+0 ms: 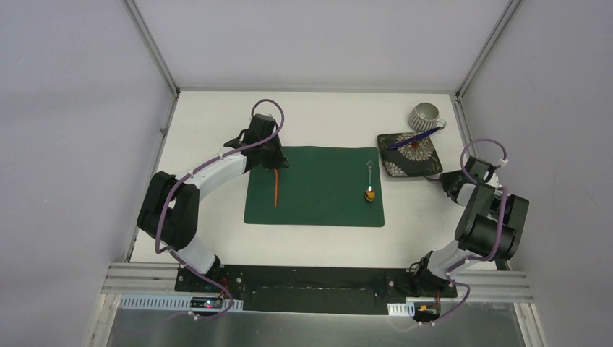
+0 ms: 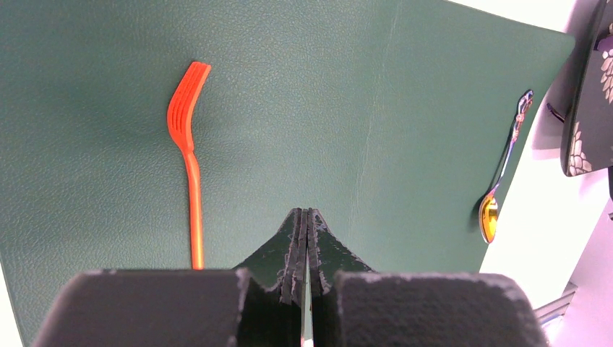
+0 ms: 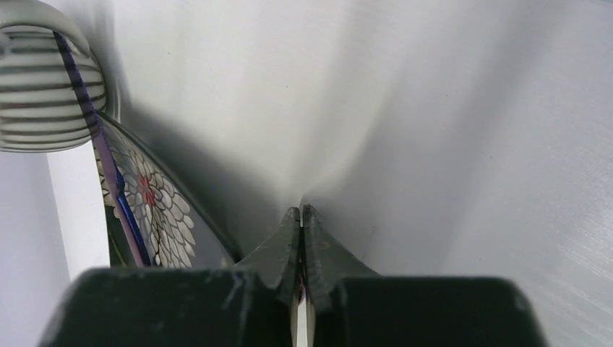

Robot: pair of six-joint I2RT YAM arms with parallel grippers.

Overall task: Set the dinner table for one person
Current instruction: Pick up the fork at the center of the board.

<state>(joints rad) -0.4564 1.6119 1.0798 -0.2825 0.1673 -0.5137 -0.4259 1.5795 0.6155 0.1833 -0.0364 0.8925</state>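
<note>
Overhead cam's bright and even, soft light from above, barely any shadows on the dinner table (image 1: 209, 123). Left wrist cam is sharp; the placemat (image 2: 289, 108) goes darker toward one side. Right wrist cam's smeary and streaked, with a heavy dark shadow next to the plate (image 3: 155, 210).

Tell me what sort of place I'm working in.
Likely a robot lab cell, not a home: a white tabletop fenced by aluminium frame posts, plain grey walls, and a staged green placemat.

Orange fork (image 1: 276, 188) and spoon (image 1: 370, 185) apart on green placemat (image 1: 322, 199) on white dinner table (image 1: 209, 123)
</note>
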